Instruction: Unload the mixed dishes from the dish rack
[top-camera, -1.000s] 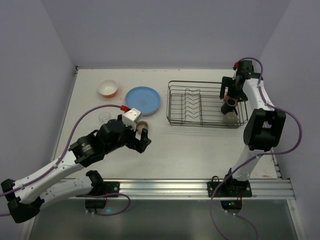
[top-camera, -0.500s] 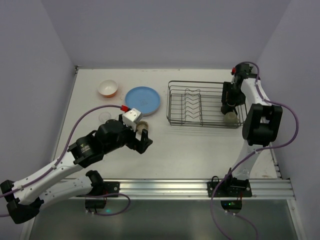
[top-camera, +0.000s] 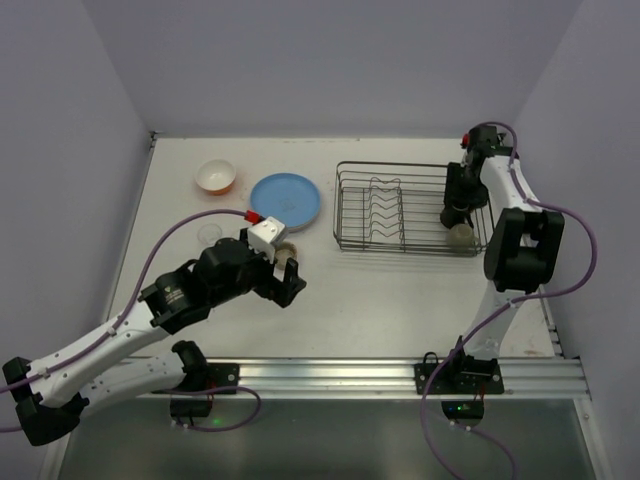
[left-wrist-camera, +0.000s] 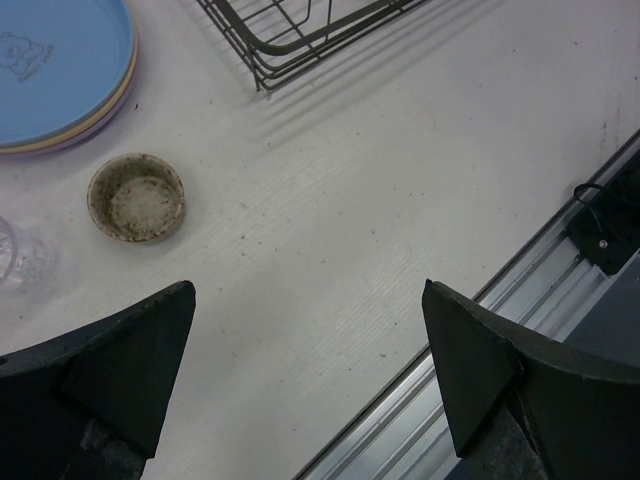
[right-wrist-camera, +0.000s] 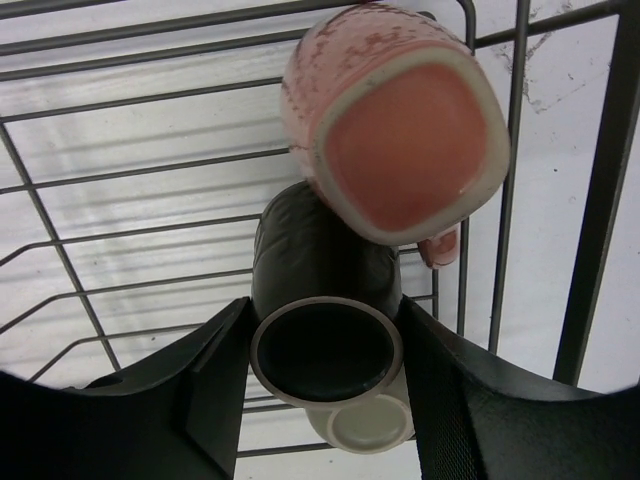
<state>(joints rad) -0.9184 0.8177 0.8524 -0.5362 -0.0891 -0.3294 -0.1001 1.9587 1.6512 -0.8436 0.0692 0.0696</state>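
The dish rack (top-camera: 338, 205) stands at the back right of the table, with mugs lying in its right end. My right gripper (right-wrist-camera: 325, 312) reaches down into that end, and its fingers press both sides of a dark mug (right-wrist-camera: 322, 262). A pink mug (right-wrist-camera: 400, 120) leans over the dark one and a beige mug (right-wrist-camera: 368, 428) lies under it. My left gripper (left-wrist-camera: 306, 295) hangs open over bare table with nothing between its fingers. On the table to the left sit the stacked plates with the blue one (top-camera: 286, 200) on top, an orange bowl (top-camera: 216, 176), a clear glass (top-camera: 210, 233) and a speckled beige mug (left-wrist-camera: 136, 196).
The rack's upright divider prongs (top-camera: 385, 212) hold nothing. The rack's wire wall (right-wrist-camera: 505, 200) runs close along the right of the pink mug. A metal rail (top-camera: 400, 375) lines the near table edge, just below my left gripper.
My right gripper has moved down into the rack's right end and its jaws have closed in on the dark mug. The left arm has barely shifted.
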